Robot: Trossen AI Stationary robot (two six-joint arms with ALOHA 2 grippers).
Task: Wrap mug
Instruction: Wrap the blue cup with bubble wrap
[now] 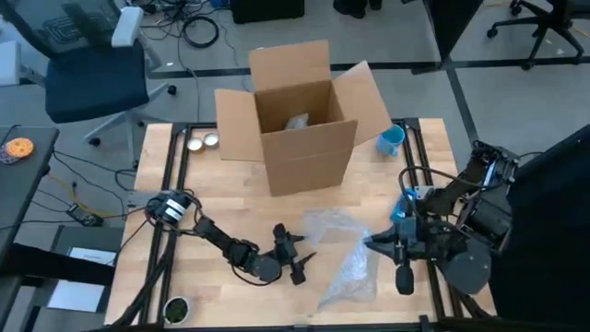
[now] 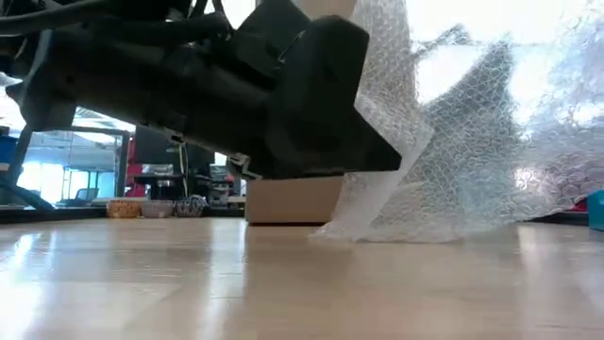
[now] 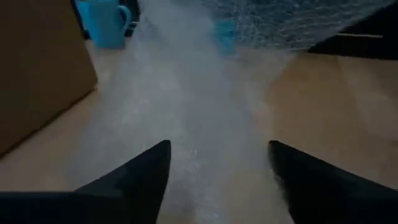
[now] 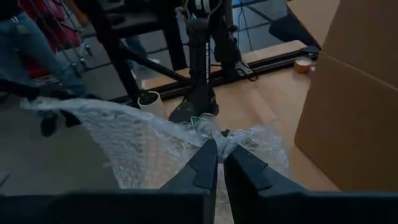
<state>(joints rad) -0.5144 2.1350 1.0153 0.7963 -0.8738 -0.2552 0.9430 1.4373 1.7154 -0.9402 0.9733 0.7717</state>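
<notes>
A blue mug (image 1: pixel 392 140) stands on the table right of the open cardboard box (image 1: pixel 300 124); it also shows in the left wrist view (image 3: pixel 102 22). A clear bubble wrap sheet (image 1: pixel 346 254) lies on the near right part of the table, raised on its right side (image 2: pixel 472 132). My right gripper (image 1: pixel 373 242) is shut on it. At the sheet's left edge my left gripper (image 1: pixel 295 256) stands open and low over the table, and the wrap (image 3: pixel 186 93) stretches away ahead of its fingers. I cannot tell whether it touches the wrap. My right gripper pinches the bubble wrap's right-hand edge (image 4: pixel 219 138) between its two shut fingers, coming roughly level from the table's right side. The wrap is bunched at the fingertips and lifted there. Its lower part (image 2: pixel 377 227) rests on the table.
Two small candles stand left of the box. A small round pot (image 1: pixel 175 307) sits at the table's near left corner. A bundle of clear bubble wrap lies inside the box. A person's legs (image 4: pixel 31 43) show beyond the table.
</notes>
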